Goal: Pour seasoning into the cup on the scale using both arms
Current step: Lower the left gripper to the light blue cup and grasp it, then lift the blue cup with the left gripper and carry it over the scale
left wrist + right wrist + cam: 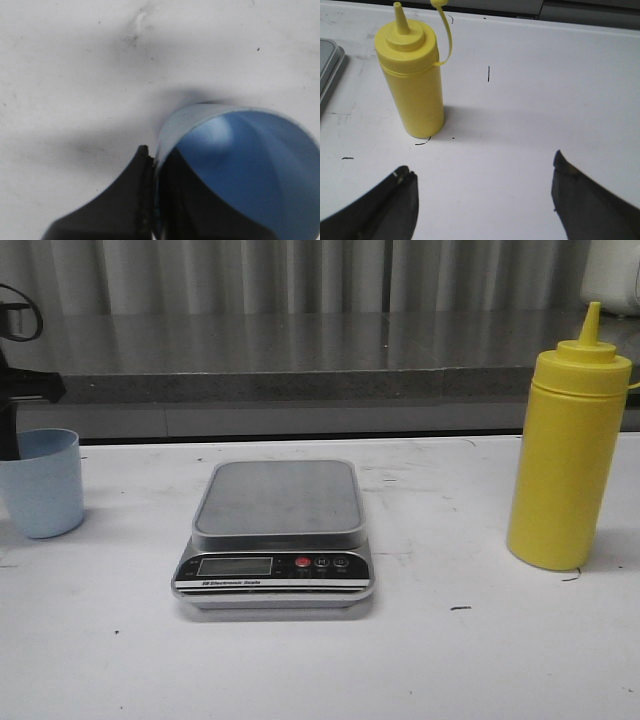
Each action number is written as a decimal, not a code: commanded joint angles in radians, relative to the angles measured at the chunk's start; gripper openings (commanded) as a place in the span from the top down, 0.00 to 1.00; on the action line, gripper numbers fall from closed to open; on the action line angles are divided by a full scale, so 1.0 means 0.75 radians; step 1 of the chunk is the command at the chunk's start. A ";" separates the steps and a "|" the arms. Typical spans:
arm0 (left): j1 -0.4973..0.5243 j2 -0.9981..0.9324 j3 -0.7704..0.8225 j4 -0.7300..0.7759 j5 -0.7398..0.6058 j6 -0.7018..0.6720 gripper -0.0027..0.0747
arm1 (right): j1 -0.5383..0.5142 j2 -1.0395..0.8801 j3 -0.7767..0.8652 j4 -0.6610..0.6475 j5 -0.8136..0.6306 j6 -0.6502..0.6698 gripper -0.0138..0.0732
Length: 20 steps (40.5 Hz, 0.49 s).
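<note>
Left gripper [155, 200] pinching the blue cup's [42, 483] rim at the desk's left edge, right gripper [482, 192] spread wide, apart from the yellow seasoning bottle [415, 80].

Colours only: bottle [567, 460] is solid yellow, nozzle and tethered cap [438, 3] the same yellow, no label. Cup [41, 482] is pale blue outside, deeper blue inside in the left wrist view. Scale [276, 538]: plain grey platform, black front panel, grey-green display [234, 566], one red button [302, 563] with two dark buttons right of it, white strip with dark lettering under the display. Worktop [450, 660] is white with small black scuffs near the bottle. Both end effectors, left [152, 200] and right [482, 200], are black. Backdrop behind the scale is grey with vertical stripes.
</note>
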 commanded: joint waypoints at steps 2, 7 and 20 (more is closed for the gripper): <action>-0.006 -0.066 -0.108 -0.016 0.062 -0.008 0.99 | -0.007 0.011 -0.046 -0.019 -0.082 -0.015 0.19; -0.034 -0.068 -0.206 -0.016 0.154 -0.008 0.99 | -0.007 0.011 -0.046 -0.019 -0.082 -0.015 0.19; -0.248 -0.076 -0.586 -0.019 0.374 -0.008 0.99 | -0.007 0.011 -0.046 -0.019 -0.082 -0.015 0.19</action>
